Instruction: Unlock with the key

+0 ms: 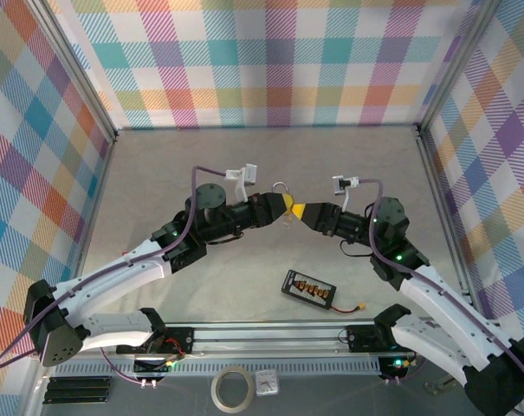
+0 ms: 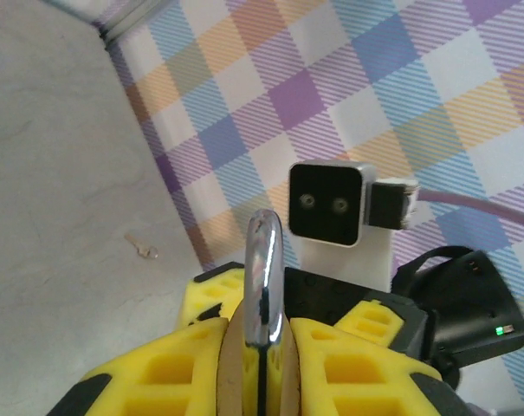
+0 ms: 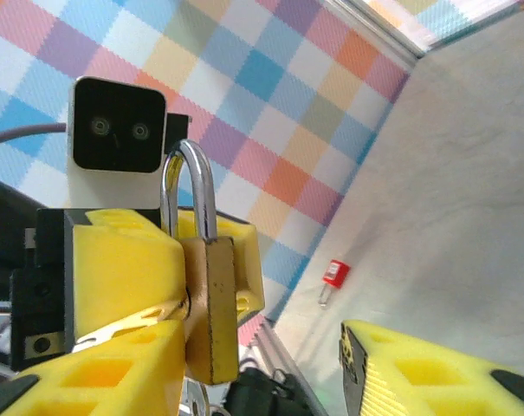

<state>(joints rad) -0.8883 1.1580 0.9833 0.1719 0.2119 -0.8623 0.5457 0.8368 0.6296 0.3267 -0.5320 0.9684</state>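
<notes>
One padlock [image 1: 282, 196] on the job: flat brass body, bright chromed shackle [image 3: 189, 182] pointing up, raised off the table [image 1: 158, 182] around mid-workspace, right where the two arm tips meet. From the left wrist, padlock [image 2: 264, 295] edge-on: thin brass slab with the shackle arching above. Cannot tell whether shackle seated or popped, one leg hidden behind a yellow finger; keyway not visible either.

Small key [image 2: 143, 250] flat on the table, well apart from the lock, clear of both grippers. Small red item with a metal stub [image 3: 333, 276] also on the table near the foot of the wall, too small to identify. Black board with yellow connectors [image 1: 309, 289] near the front rail [image 1: 270, 332], lead ending in a yellow plug [image 1: 362, 308]. Tape roll [image 1: 231, 387] and small square dial gadget [image 1: 266, 382] on the near side of the rail. Lower sides of the lock body covered by the clamping fingers.

Pincers: left gripper [image 1: 285, 206] clamped tight on the padlock body, yellow fingers [image 2: 158, 373] pressed on both flat faces, shackle sticking out past the tips. Nose-to-nose with it, right gripper [image 1: 301, 211] half open, gripping nothing; padlock just beside one of its fingers [image 3: 80, 373], contact impossible to judge, other finger well off to the side
</notes>
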